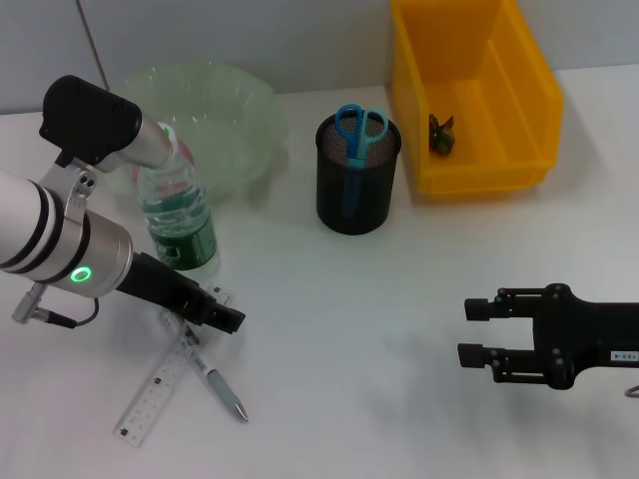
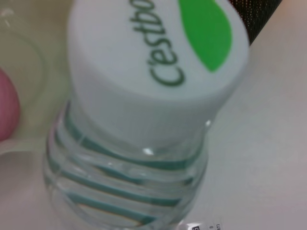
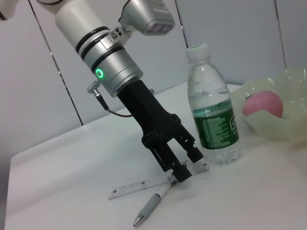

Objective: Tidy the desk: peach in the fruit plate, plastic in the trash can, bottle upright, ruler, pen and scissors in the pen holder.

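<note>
My left gripper (image 1: 226, 315) is open and angled down onto the table, its fingertips at the far end of the clear ruler (image 1: 160, 385), where the pen (image 1: 222, 390) crosses it. The right wrist view shows the same gripper (image 3: 186, 165) over ruler (image 3: 152, 183) and pen (image 3: 152, 207). Just behind it the water bottle (image 1: 182, 218) stands upright. A pink peach (image 3: 263, 103) lies in the green fruit plate (image 1: 240, 95). Blue-handled scissors (image 1: 357, 128) stand in the black mesh pen holder (image 1: 355, 195). A crumpled piece of plastic (image 1: 442, 135) lies in the yellow trash can (image 1: 519, 95). My right gripper (image 1: 477, 331) hovers open and empty at the front right.
The bottle's white cap (image 2: 153, 72) fills the left wrist view, with the peach (image 2: 7, 111) at one edge. A white wall runs behind the desk. Bare white tabletop (image 1: 359, 339) lies between the two grippers.
</note>
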Robot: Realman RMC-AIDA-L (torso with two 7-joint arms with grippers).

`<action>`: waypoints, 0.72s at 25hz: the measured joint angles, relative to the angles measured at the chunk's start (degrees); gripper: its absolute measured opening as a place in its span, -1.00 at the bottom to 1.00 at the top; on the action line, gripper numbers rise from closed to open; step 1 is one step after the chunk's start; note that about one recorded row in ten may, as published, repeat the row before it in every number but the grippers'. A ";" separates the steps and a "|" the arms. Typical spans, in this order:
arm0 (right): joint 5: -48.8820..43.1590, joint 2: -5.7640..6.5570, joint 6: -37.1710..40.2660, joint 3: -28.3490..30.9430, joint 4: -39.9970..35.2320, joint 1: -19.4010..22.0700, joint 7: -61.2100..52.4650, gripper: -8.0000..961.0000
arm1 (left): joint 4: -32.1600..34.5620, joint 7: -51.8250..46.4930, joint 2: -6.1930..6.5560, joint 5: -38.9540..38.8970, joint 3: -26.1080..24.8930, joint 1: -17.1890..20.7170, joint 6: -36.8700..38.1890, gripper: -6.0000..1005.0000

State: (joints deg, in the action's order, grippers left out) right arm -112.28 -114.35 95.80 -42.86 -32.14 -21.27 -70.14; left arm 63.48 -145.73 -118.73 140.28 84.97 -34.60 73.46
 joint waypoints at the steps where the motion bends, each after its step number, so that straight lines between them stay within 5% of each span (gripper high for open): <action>1: 0.00 -0.02 0.00 0.02 -0.03 0.03 0.00 0.29 | 0.00 0.00 0.00 0.00 0.00 0.00 0.00 0.54; 18: 0.05 -0.10 -0.07 0.06 -0.03 -0.44 0.00 0.29 | -2.57 0.07 0.03 0.95 1.49 -1.20 -1.98 0.53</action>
State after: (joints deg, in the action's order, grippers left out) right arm -112.23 -114.45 95.73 -42.80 -32.17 -21.71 -70.14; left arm 60.91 -145.65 -118.70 141.23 86.45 -35.80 71.48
